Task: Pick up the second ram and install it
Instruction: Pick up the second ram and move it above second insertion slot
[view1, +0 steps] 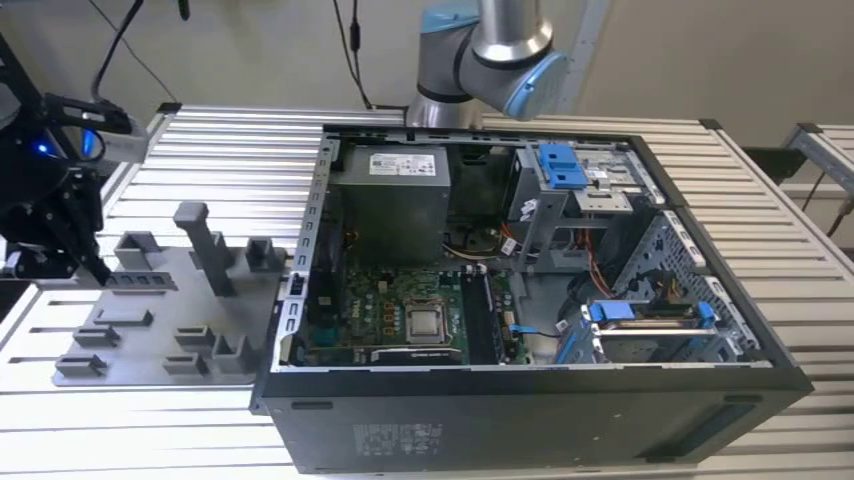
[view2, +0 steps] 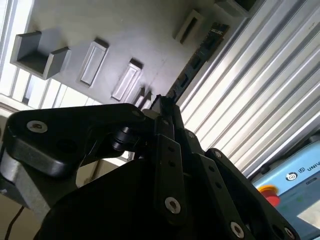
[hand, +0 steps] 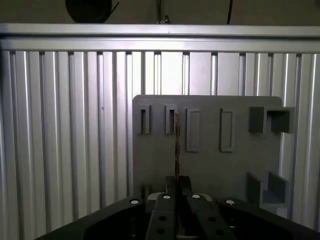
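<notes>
table: ribbed silver metal table (view1: 214, 140), carries everything here.
case: open black metal computer case (view1: 534, 430), just beside the flat grey plastic fixture plate (view1: 147, 335), on the exterior view's right of it.
fixture plate: my landmark. A row of raised grey slot blocks (hand: 192, 129) stands along the plate edge nearest my tool.
arm: I have only one. It reaches to the side of the fixture plate away from the case.
gripper: black two-finger gripper (hand: 177, 181), low over the fixture plate near the edge with the slot blocks.
second ram: thin long dark green memory stick with black chips (hand: 176, 145), standing on its edge over the fixture plate.
ram axis: runs straight out from both sides of my fingertips across the fixture plate. One end comes in among the slot blocks.
ram from tool: dead ahead and in line with the gripper. Its middle sits right at my tips, no gap.
gripper state: the fingers (view2: 159, 107) are drawn close together with the stick's middle between them. I read that as clamped on the second ram, nothing else touched.
seating: I cannot tell whether the stick rests in the fixture plate or hangs just above it.
stage (my read): pick-up under way at the fixture plate, well apart from the case's board.
</notes>
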